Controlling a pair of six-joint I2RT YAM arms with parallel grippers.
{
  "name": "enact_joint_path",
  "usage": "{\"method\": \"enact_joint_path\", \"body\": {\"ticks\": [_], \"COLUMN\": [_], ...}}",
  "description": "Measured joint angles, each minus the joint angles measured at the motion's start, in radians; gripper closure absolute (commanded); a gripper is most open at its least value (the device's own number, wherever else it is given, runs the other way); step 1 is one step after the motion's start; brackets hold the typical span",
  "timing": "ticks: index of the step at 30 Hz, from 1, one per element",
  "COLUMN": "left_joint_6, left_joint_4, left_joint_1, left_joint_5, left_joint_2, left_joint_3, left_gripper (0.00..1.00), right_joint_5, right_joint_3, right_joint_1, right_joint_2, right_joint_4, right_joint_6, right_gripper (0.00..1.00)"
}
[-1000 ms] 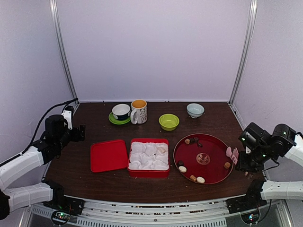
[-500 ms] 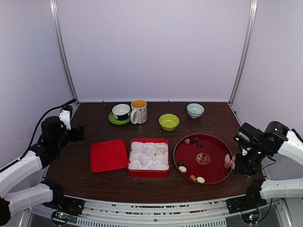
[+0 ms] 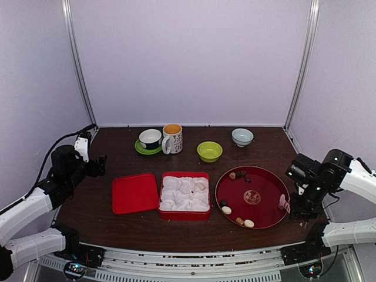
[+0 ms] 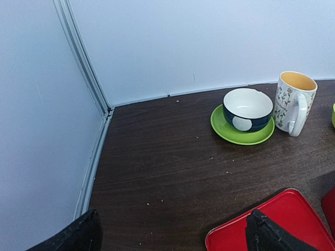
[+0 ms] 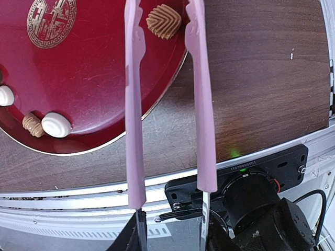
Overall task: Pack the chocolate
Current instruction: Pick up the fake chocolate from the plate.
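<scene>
The chocolate lies on a round dark-red tray [image 3: 258, 185]: small pieces at its far side [image 3: 233, 175] and near rim [image 3: 249, 224]. One tan piece [image 3: 201, 185] sits in the red box [image 3: 184, 215] lined with white paper cups. My right gripper [image 3: 298, 198] [image 5: 170, 230] is shut on pink tongs [image 3: 285, 202] [image 5: 133, 104]. The tong tips straddle a tan ridged chocolate [image 5: 164, 21] at the tray's right rim [image 5: 104, 94]. Two cream pieces [image 5: 56, 124] and a tan one [image 5: 32, 125] lie nearby. My left gripper [image 3: 100, 165] [image 4: 172, 235] hangs open over bare table, left of the lid.
The box's red lid [image 3: 136, 192] [image 4: 272, 230] lies flat left of the box. Along the back stand a dark bowl on a green saucer [image 3: 150, 140] [image 4: 246, 112], a patterned mug [image 3: 173, 138] [image 4: 293, 102], a green bowl [image 3: 210, 151] and a pale blue bowl [image 3: 242, 137].
My right arm has shifted only slightly, keeping the tongs over the tray's right rim. The left arm has hardly moved.
</scene>
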Motion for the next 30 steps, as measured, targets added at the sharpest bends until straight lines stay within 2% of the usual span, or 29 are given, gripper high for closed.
{"method": "enact_joint_path", "body": {"ticks": [11, 30], "left_joint_6": [0.002, 0.003], "left_joint_4": [0.0, 0.0], "left_joint_1": [0.0, 0.0], "left_joint_5": [0.009, 0.011], "left_joint_2": [0.001, 0.012], "left_joint_3": [-0.001, -0.003], "left_gripper": [0.02, 0.02], "right_joint_5": [0.033, -0.01], "right_joint_3": [0.086, 0.008], "right_joint_1": [0.0, 0.0], "right_joint_2": [0.054, 0.082], "right_joint_4": [-0.033, 0.026], "right_joint_6": [-0.005, -0.023], "right_gripper": [0.65, 0.64]}}
